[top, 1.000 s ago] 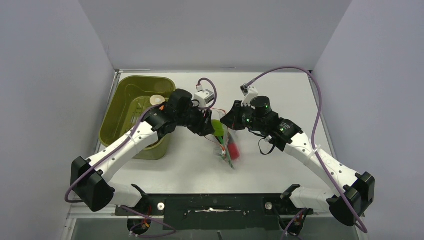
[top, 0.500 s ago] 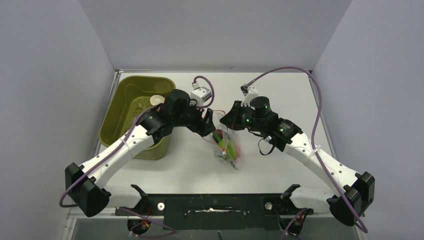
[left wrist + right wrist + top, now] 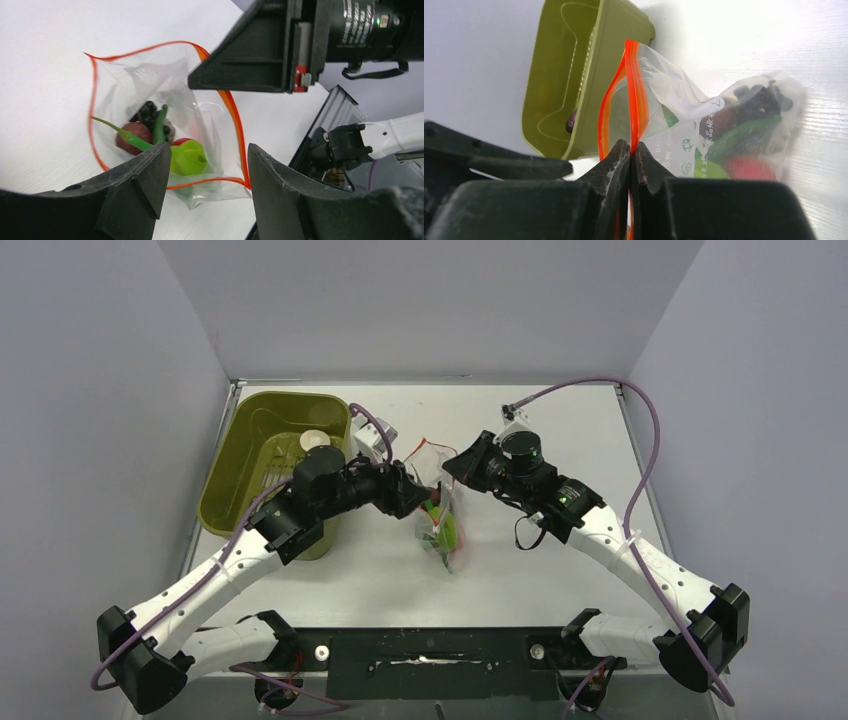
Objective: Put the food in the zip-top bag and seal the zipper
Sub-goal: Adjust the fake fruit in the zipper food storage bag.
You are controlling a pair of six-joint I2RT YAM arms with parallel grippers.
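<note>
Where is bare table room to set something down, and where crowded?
Free: the table's far right corner, behind the right arm; the near strip between the zip-top bag and the base bar. Crowded: the centre, where left end effector and right end effector flank the bag beside the olive tub.

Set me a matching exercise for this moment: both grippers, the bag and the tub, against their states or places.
Things:
1. left gripper
2. right gripper
3. zip-top bag
4. olive-green tub

States or places:
a. jaws pinched on the orange-red zipper
b. mouth partly open, food inside
c. jaws apart, holding nothing
d. far left in the overhead view

Pairs: 1-c, 2-a, 3-b, 4-d
</note>
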